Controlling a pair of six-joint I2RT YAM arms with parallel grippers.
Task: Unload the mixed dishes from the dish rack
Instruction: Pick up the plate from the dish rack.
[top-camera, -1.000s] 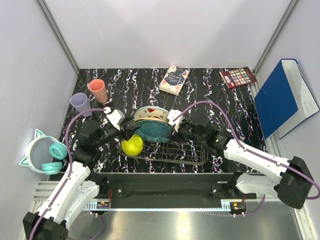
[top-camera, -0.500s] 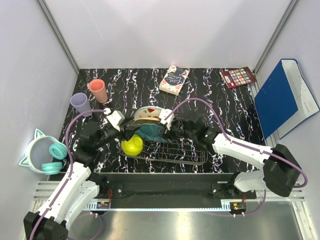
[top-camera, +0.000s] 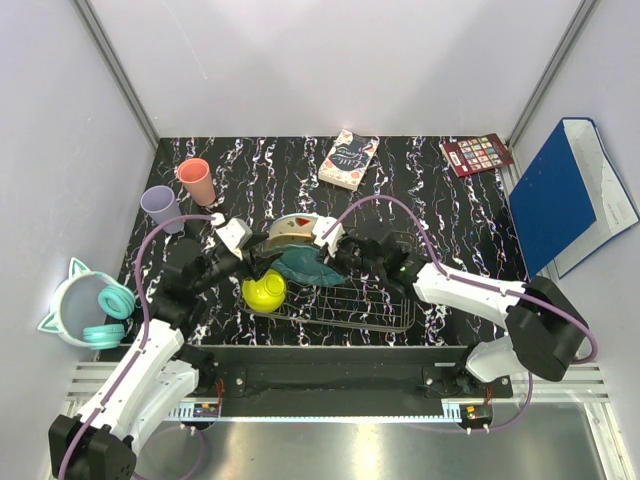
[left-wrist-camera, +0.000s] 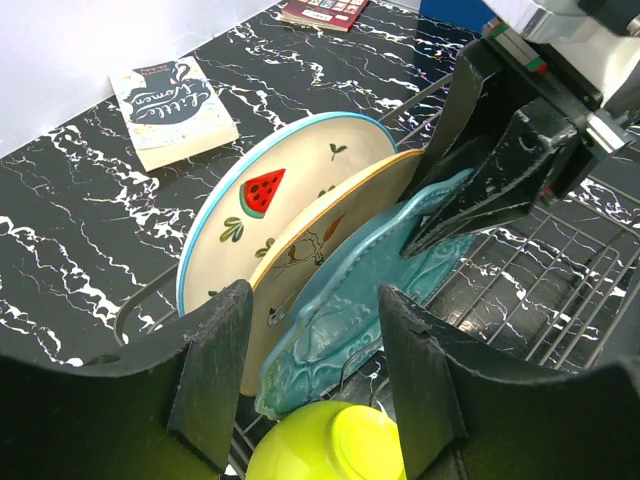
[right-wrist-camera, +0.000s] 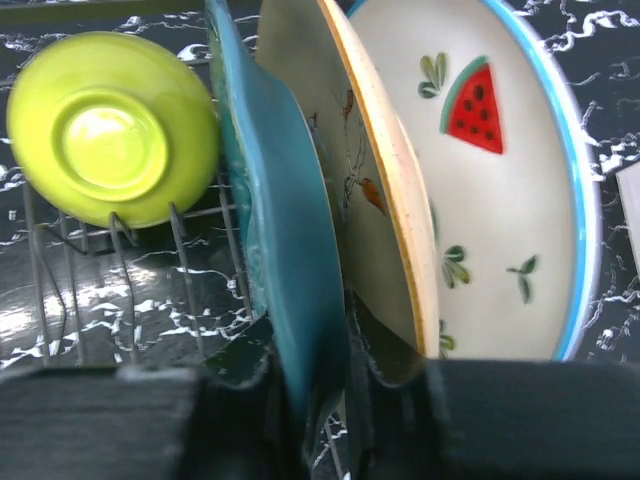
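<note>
The dish rack (top-camera: 372, 306) holds three upright plates and a yellow-green bowl (top-camera: 264, 290) lying bottom-up. The teal scalloped plate (right-wrist-camera: 285, 220) stands in front of the peach branch-patterned plate (right-wrist-camera: 352, 170) and the white red-spotted plate (right-wrist-camera: 490, 200). My right gripper (right-wrist-camera: 310, 372) is shut on the teal plate's rim, one finger on each face; it also shows in the left wrist view (left-wrist-camera: 500, 150). My left gripper (left-wrist-camera: 315, 395) is open and empty, just above the bowl (left-wrist-camera: 330, 450). A salmon-pink cup (top-camera: 196, 181) and a lilac cup (top-camera: 160, 206) stand on the table at the back left.
A pair of mint cat-eared headphones (top-camera: 85, 310) with teal ear pads sits off the table's left edge. A book (top-camera: 348, 160) and a red booklet (top-camera: 478, 154) lie at the back. A blue binder (top-camera: 560, 195) lies at the right.
My right gripper has moved left along the rack and onto the teal plate's rim. My left gripper has shifted only slightly near the bowl.
</note>
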